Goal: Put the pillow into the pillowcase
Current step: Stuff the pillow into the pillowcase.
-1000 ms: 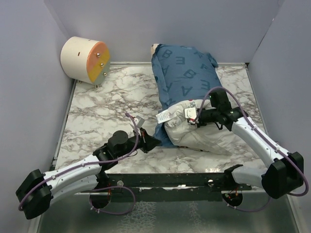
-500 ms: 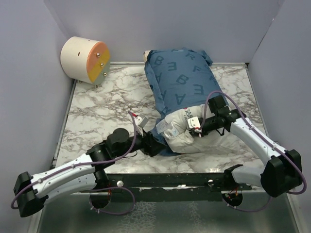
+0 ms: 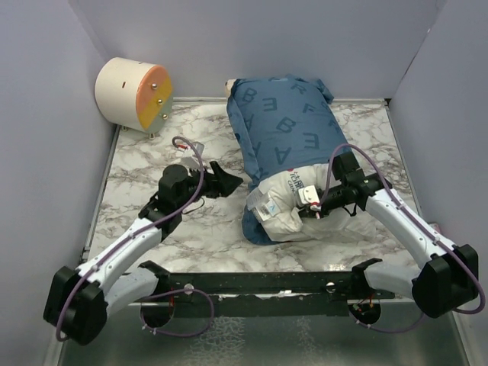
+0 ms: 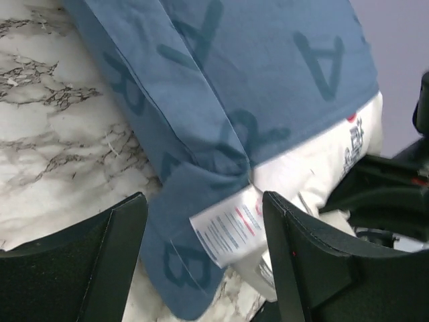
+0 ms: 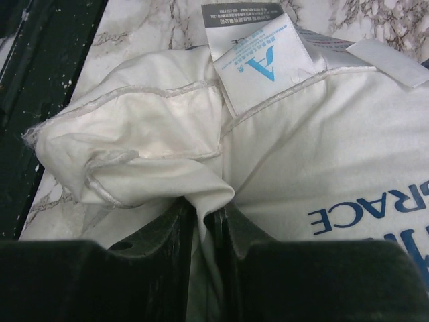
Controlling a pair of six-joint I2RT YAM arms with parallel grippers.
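The blue lettered pillowcase [image 3: 282, 122] lies from the back wall toward the front, covering most of the white pillow [image 3: 293, 210]. The pillow's near end sticks out, with printed labels showing. My right gripper [image 3: 311, 204] is shut on a fold of the pillow's white fabric [image 5: 208, 194]. My left gripper [image 3: 230, 181] is open and empty, just left of the pillowcase's open hem. In the left wrist view the hem [image 4: 194, 201] and a white label [image 4: 224, 225] lie between my open fingers [image 4: 301, 268].
A cream cylinder with an orange face [image 3: 133, 91] stands at the back left corner. Grey walls close in the marble table [image 3: 168, 152] on three sides. A black rail [image 3: 259, 282] runs along the near edge.
My left arm let go of the pillowcase's lower edge and swung back and left, now open beside the hem. The pillowcase covers about as much of the pillow as before. My right gripper kept its hold.
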